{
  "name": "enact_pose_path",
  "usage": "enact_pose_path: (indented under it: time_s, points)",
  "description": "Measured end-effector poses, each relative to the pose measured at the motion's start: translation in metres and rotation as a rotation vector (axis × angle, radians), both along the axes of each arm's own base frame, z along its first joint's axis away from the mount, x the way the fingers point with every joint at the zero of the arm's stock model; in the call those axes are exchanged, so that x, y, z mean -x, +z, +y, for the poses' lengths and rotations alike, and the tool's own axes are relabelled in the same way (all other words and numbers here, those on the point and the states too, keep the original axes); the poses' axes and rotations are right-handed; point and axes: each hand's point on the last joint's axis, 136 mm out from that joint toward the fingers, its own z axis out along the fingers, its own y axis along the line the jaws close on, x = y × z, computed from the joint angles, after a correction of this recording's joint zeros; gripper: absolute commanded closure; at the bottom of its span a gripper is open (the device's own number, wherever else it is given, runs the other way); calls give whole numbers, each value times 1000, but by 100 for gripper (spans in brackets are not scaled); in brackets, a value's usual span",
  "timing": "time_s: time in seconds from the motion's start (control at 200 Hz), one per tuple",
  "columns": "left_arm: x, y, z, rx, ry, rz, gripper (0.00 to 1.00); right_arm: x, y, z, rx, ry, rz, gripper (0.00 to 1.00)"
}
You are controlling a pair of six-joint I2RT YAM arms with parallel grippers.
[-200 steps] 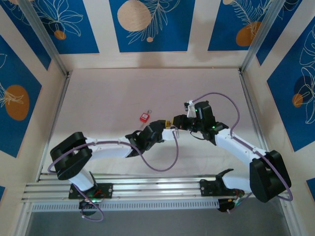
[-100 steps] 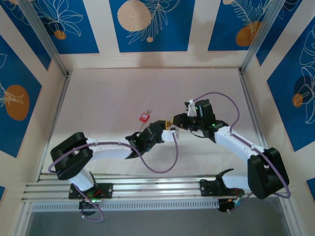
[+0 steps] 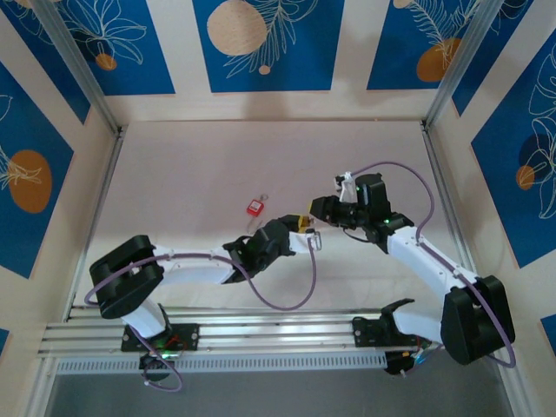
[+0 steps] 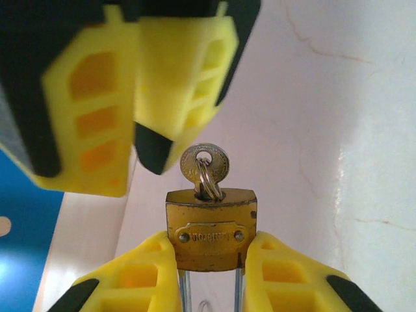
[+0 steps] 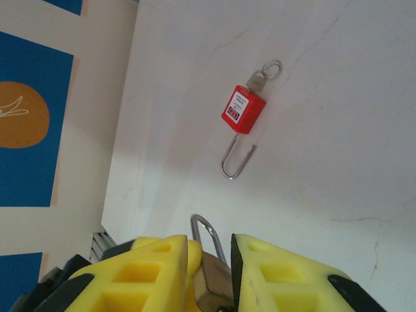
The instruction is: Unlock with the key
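Note:
In the left wrist view a small brass padlock [image 4: 211, 227] is clamped by its sides between the yellow fingers of my left gripper [image 4: 211, 260]. Its steel shackle points back toward the wrist. The key [image 4: 205, 162] sits in the keyhole, its round head and ring sticking out. My right gripper's fingers [image 4: 185, 71] hang just above and left of the key head, apart from it. In the right wrist view my right gripper [image 5: 211, 250] stands slightly open, with the brass padlock [image 5: 218, 286] and its shackle showing through the gap. Both grippers meet at mid-table, the left [image 3: 294, 229] facing the right [image 3: 318, 212].
A red padlock [image 5: 244, 110] with an open shackle and its own key [image 5: 261, 78] lies on the pale tabletop [image 3: 191, 174], just beyond and left of the grippers; it also shows from above as the red padlock [image 3: 254, 208]. Blue-patterned walls enclose the table.
My right gripper has opened off the key and drawn back a little to the right. The left gripper, still clamping the padlock, has shifted slightly toward the near right.

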Motion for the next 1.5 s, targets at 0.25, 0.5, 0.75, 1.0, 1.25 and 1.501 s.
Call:
enact_pose_path:
  time_s: [0.25, 0.5, 0.75, 1.0, 1.25, 1.501]
  points:
    - [4, -8, -6, 18, -16, 48, 81, -4, 9, -10, -14, -27, -22, 71]
    - [5, -11, -9, 54, -22, 119, 81, -6, 13, -22, -15, -57, -41, 70]
    - [4, -8, -12, 94, -29, 170, 81, 2, 0, -23, -13, -45, -11, 70]
    - [4, -12, -12, 93, -32, 213, 80, 13, -9, -23, -16, -30, 14, 72]
    - [3, -13, -13, 80, -35, 225, 80, 18, -12, -21, -12, -11, 24, 77]
    - [4, -16, -11, 65, -33, 233, 80, 24, -17, -17, 2, 12, 39, 77]
